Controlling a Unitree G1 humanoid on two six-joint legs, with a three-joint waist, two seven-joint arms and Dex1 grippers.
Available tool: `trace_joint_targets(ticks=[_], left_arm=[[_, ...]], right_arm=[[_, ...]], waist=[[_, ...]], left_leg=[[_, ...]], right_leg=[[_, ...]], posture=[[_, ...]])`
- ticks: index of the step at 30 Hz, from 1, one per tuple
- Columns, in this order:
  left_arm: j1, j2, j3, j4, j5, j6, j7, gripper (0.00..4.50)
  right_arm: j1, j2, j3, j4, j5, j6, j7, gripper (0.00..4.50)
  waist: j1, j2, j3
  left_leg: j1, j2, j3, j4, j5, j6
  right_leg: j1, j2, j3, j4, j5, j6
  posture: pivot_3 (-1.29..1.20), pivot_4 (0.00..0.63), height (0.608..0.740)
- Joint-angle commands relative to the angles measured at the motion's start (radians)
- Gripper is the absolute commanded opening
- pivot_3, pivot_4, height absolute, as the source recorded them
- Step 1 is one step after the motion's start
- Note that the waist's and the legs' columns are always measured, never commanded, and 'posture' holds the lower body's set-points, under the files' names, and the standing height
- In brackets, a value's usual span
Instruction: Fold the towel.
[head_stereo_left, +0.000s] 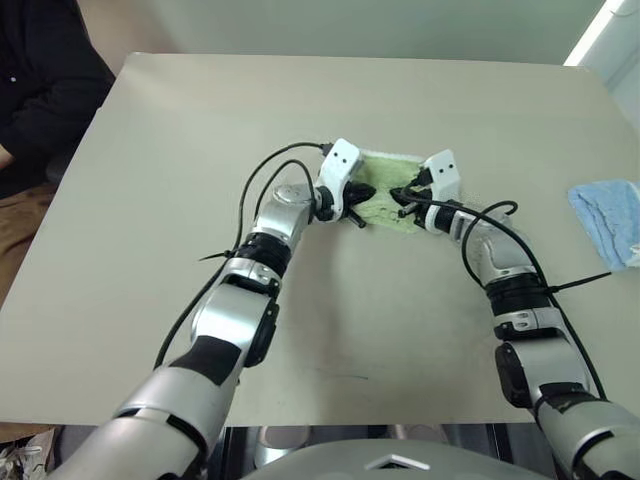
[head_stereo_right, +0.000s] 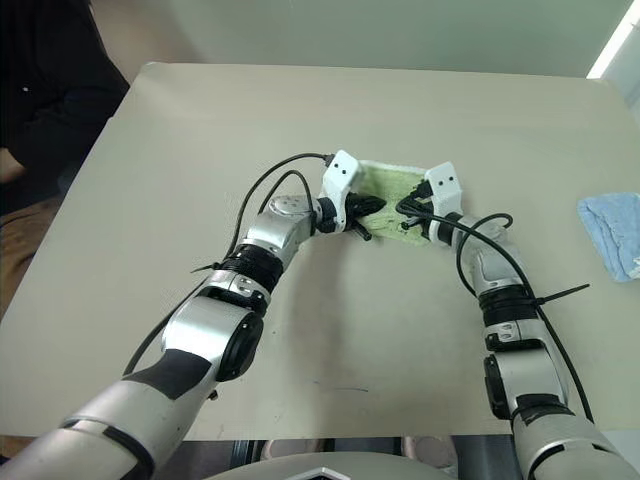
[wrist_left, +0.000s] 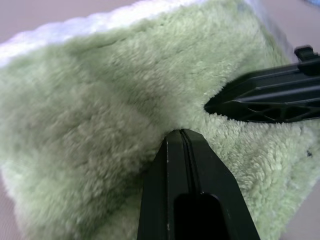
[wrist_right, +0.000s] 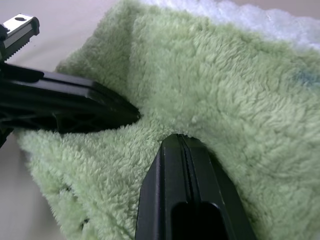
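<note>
Green terry towel (head_stereo_left: 385, 190) — one — pinched by two tools, left (head_stereo_left: 362, 203) and right (head_stereo_left: 408, 203); one blue cloth (head_stereo_left: 608, 220).

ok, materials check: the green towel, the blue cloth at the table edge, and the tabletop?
Towel: looks like terry cloth, light green, with a deep fuzzy pile and a white edging strip. Blue cloth: a soft crumpled fabric, light blue; too small to tell the weave. Table: smooth matte beige surface, likely laminate or painted board, with no visible grain.
</note>
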Motion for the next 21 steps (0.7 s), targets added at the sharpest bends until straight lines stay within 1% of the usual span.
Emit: trace_joint_targets(ticks=[1, 4, 7, 9, 10, 11, 12, 14, 16, 20, 21], left_arm=[[0.001, 0.006, 0.151, -0.153, -0.157, 0.069, -0.004, 0.02], [0.006, 0.037, 0.238, -0.306, -0.261, 0.195, 0.024, 0.02], [0.025, 0.072, 0.299, -0.448, -0.348, 0.323, 0.055, 0.02], [0.034, 0.095, 0.342, -0.497, -0.397, 0.408, 0.092, 0.02], [0.036, 0.109, 0.357, -0.501, -0.408, 0.455, 0.121, 0.19], [0.038, 0.120, 0.370, -0.500, -0.418, 0.497, 0.145, 0.38], [0.041, 0.130, 0.386, -0.492, -0.435, 0.548, 0.163, 0.61], [0.046, 0.143, 0.414, -0.482, -0.476, 0.637, 0.183, 1.26], [0.054, 0.152, 0.439, -0.459, -0.508, 0.724, 0.202, 1.98], [0.053, 0.153, 0.491, -0.377, -0.536, 0.821, 0.269, 3.33], [0.048, 0.152, 0.506, -0.357, -0.544, 0.836, 0.281, 3.76]], right_arm=[[0.020, -0.043, -0.070, -0.190, 0.060, 0.016, 0.030, 0.00], [0.028, -0.087, -0.119, -0.356, 0.121, 0.082, 0.040, 0.00], [0.030, -0.132, -0.154, -0.475, 0.163, 0.145, 0.039, 0.00], [0.030, -0.162, -0.171, -0.524, 0.182, 0.178, 0.037, 0.00], [0.030, -0.176, -0.179, -0.540, 0.189, 0.192, 0.037, 0.00], [0.030, -0.188, -0.184, -0.548, 0.192, 0.200, 0.037, 0.00], [0.029, -0.200, -0.188, -0.548, 0.192, 0.205, 0.035, 0.18], [0.028, -0.214, -0.194, -0.548, 0.200, 0.216, 0.033, 0.60], [0.024, -0.221, -0.197, -0.542, 0.201, 0.219, 0.029, 1.27], [0.024, -0.215, -0.197, -0.544, 0.204, 0.220, 0.024, 2.55], [0.025, -0.210, -0.197, -0.545, 0.204, 0.218, 0.018, 2.97]], waist=[[0.000, 0.000, 0.000], [0.000, 0.000, 0.000], [0.000, 0.000, 0.000], [0.000, 0.000, 0.000], [0.000, 0.000, 0.000], [-0.001, 0.000, 0.000], [-0.001, 0.000, 0.000], [-0.001, 0.000, 0.000], [0.001, 0.000, 0.000], [0.001, 0.000, 0.000], [0.000, 0.000, 0.000]], left_leg=[[-0.002, 0.000, 0.000, 0.000, 0.000, 0.000], [-0.009, 0.000, 0.002, 0.001, 0.002, -0.002], [-0.010, 0.000, 0.003, 0.000, 0.002, -0.003], [-0.010, 0.000, 0.003, 0.000, 0.002, -0.003], [-0.010, 0.000, 0.003, 0.000, 0.002, -0.003], [-0.010, 0.000, 0.003, 0.000, 0.002, -0.003], [-0.009, 0.000, 0.003, 0.000, 0.002, -0.003], [-0.008, 0.000, 0.002, 0.000, 0.002, -0.003], [-0.008, 0.000, 0.002, 0.001, 0.003, -0.004], [-0.007, 0.000, 0.001, 0.001, 0.005, -0.004], [-0.007, 0.000, 0.001, 0.001, 0.006, -0.004]], right_leg=[[-0.002, 0.000, 0.000, 0.000, 0.000, 0.000], [-0.009, 0.000, 0.000, 0.001, 0.000, 0.000], [-0.010, 0.001, 0.000, -0.001, 0.000, 0.000], [-0.009, 0.002, 0.000, -0.003, 0.000, 0.000], [-0.009, 0.002, 0.000, -0.003, 0.000, 0.000], [-0.009, 0.002, 0.000, -0.003, 0.000, 0.000], [-0.009, 0.002, 0.000, -0.003, 0.000, 0.000], [-0.009, 0.001, 0.001, -0.001, 0.000, 0.001], [-0.008, 0.001, 0.001, 0.000, 0.000, 0.001], [-0.008, 0.001, 0.001, 0.002, 0.001, 0.001], [-0.008, 0.001, 0.001, 0.002, 0.002, 0.001]], posture=[[0.00, 0.150, 0.740], [0.00, 0.150, 0.740], [0.00, 0.150, 0.740], [0.00, 0.150, 0.740], [0.00, 0.150, 0.740], [0.00, 0.150, 0.740], [0.00, 0.150, 0.740], [0.00, 0.150, 0.740], [0.00, 0.150, 0.740], [0.00, 0.150, 0.740], [0.00, 0.150, 0.740]])
